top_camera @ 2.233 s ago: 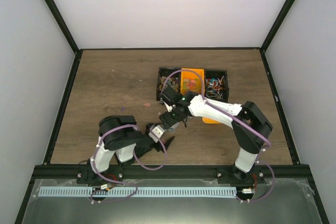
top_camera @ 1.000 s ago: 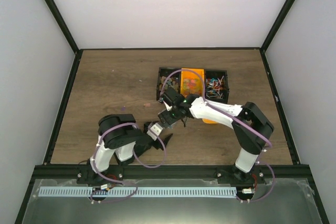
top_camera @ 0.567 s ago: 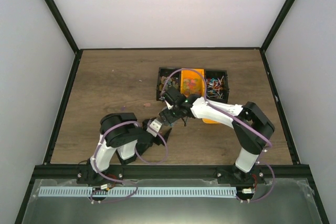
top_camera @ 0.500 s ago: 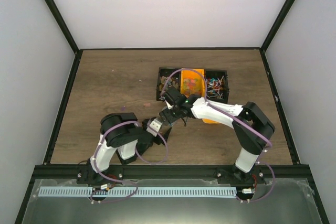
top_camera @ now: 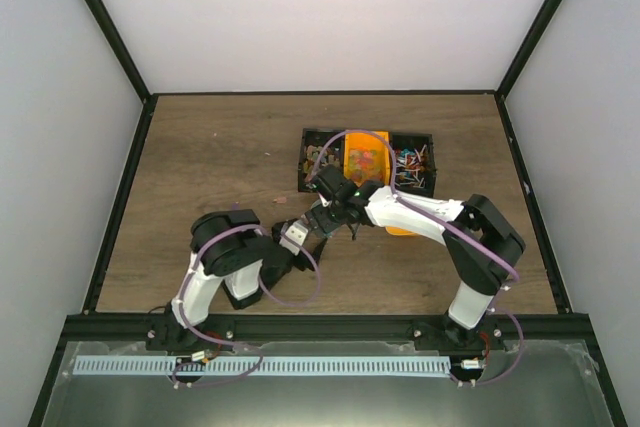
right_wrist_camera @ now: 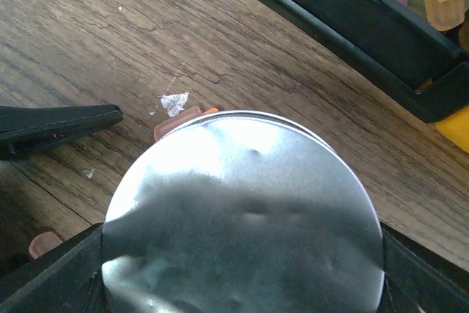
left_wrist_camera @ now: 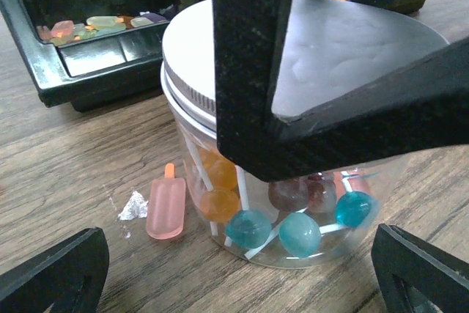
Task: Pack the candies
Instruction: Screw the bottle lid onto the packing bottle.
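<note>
The candies [left_wrist_camera: 297, 231] sit inside the clear jar [left_wrist_camera: 192, 148], with more in the black tray [left_wrist_camera: 88, 71] behind it. The right gripper [right_wrist_camera: 238, 284] pinches the white lid [right_wrist_camera: 242, 203] atop the jar; the left gripper [left_wrist_camera: 238, 276] stands spread either side of the jar's base. It should close squarely on the jar's wall, sparing the pink gummy [left_wrist_camera: 165, 207] beside the jar, so the lid twists without slip
</note>
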`<action>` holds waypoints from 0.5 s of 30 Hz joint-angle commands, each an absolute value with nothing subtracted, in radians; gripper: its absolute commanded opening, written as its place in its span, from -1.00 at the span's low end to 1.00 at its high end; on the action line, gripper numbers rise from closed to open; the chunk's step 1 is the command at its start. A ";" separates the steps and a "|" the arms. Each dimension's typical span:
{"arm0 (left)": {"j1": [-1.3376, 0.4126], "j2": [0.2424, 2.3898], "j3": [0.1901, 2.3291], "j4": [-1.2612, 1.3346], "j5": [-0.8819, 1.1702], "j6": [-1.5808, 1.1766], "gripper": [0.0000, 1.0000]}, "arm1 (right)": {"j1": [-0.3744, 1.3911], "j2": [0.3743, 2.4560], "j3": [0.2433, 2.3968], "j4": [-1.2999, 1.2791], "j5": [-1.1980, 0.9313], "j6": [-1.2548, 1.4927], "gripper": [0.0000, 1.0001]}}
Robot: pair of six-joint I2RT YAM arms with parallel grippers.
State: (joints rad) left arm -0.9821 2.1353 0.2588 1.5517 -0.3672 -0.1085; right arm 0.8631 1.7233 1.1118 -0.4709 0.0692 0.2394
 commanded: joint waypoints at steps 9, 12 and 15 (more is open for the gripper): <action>-0.915 2.283 0.277 1.775 0.161 0.047 1.00 | 0.953 1.831 1.041 -0.570 -0.105 0.216 0.75; -0.875 2.299 0.280 1.775 0.196 0.061 1.00 | 0.954 1.824 1.040 -0.568 -0.113 0.207 0.74; -0.850 2.299 0.283 1.775 0.309 0.105 1.00 | 0.958 1.822 1.037 -0.565 -0.115 0.199 0.75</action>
State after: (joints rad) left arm -0.8486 2.1323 0.2668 1.5543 -0.0170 0.0032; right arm 0.8589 1.7168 1.1099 -0.4854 0.0689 0.2180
